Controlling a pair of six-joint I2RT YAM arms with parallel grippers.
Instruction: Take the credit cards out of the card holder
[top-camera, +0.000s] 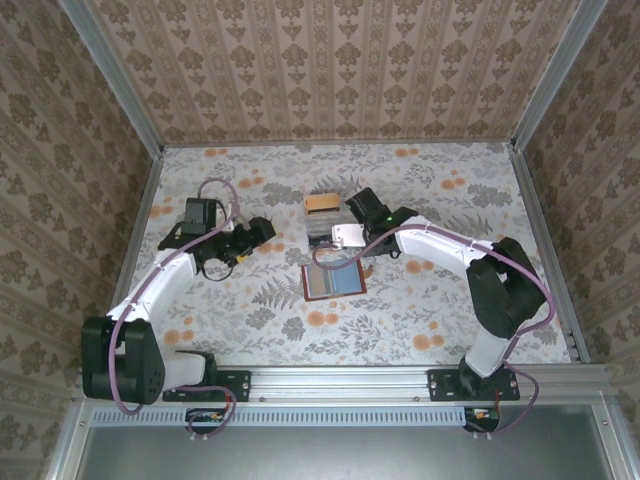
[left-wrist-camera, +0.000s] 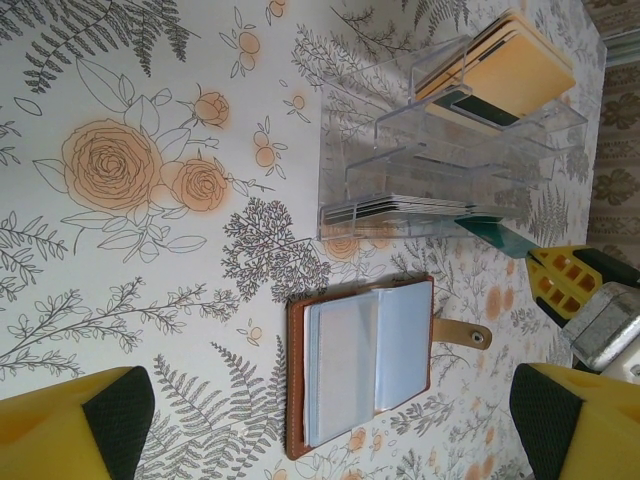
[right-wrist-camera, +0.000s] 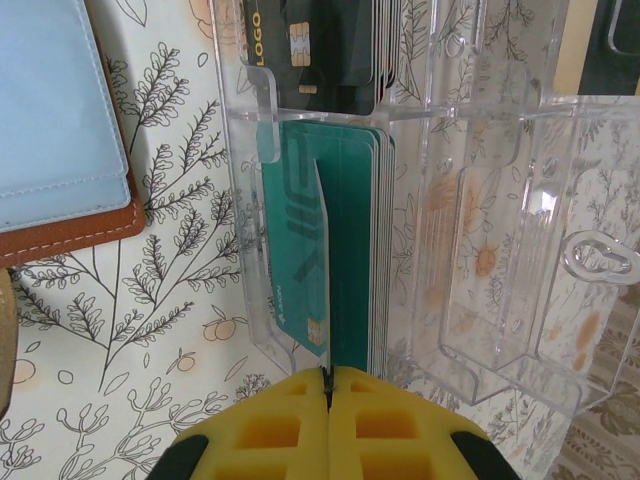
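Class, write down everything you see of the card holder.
The card holder is a reddish-brown, leather-look bifold lying open on the floral table, blue-grey lining and slots facing up. A strap tab with a snap sticks out from one edge. It lies near the clear box, apart from it; nothing but the table touches it.

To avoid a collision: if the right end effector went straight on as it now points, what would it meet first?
Probably the clear box, at the compartment holding the teal cards, directly ahead of the right end effector, which is shut on one card seen edge-on. How near is unclear.
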